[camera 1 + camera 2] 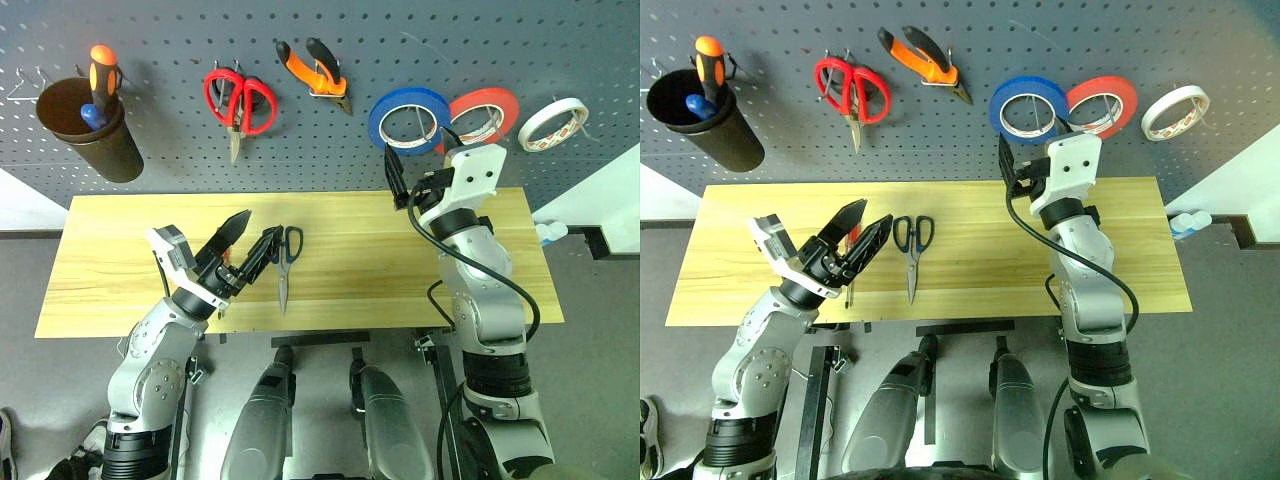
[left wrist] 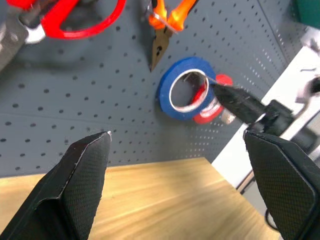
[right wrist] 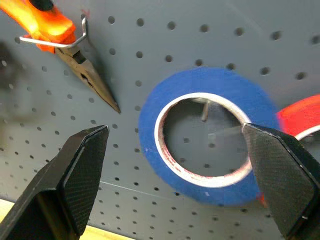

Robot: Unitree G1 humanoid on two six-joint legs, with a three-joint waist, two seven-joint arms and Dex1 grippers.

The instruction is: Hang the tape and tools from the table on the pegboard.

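Pegboard (image 1: 300,120) already carries the pliers (image 1: 318,68) and, at far right, the whitish tape (image 1: 553,122), beside the blue roll (image 1: 408,118) and red roll (image 1: 484,110). On the table (image 1: 120,250) remain the dark scissors (image 1: 287,258) and, apparently, the red screwdriver (image 1: 851,262), half hidden behind the left gripper (image 1: 250,245). That gripper hangs just beside the scissors, jaws apart and empty. The right gripper (image 3: 175,165), likewise apart and empty, faces the blue roll. Step in hand, as judged: fetching the next tool; the left gripper must drop onto the scissors and close
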